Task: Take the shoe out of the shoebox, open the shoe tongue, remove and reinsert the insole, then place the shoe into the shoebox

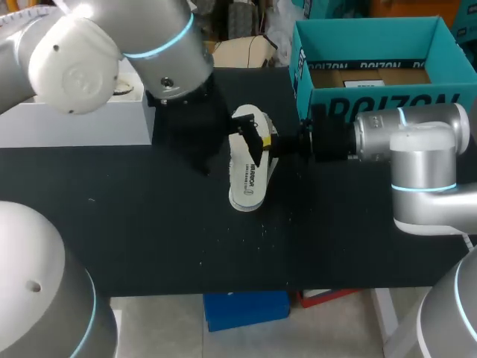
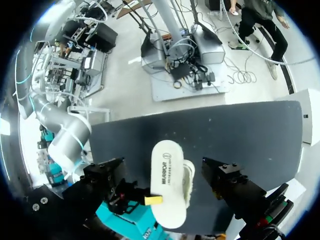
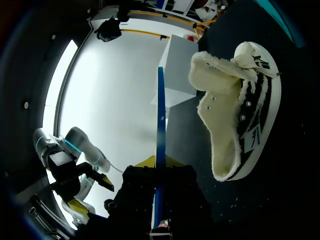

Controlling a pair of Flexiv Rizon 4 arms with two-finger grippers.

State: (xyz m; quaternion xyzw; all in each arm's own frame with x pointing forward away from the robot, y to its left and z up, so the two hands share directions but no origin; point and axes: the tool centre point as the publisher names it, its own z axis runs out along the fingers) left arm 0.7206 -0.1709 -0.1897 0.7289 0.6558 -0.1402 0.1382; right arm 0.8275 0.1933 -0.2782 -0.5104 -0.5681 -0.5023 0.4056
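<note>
Black table bearing shoe standing upright, long axis pointing toward robot; right gripper nearer, holding insole above shoe; left gripper hovering spread, facing insole

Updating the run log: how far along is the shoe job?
Done: shoe is out of the shoebox, standing upright on the table. In hand: right gripper holds the insole above the shoe. Remaining: insole is not yet back in, and reboxing is not yet done.

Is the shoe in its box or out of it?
Out. The shoe stands upright on the black table, under the removed insole, beside the open shoebox.
</note>
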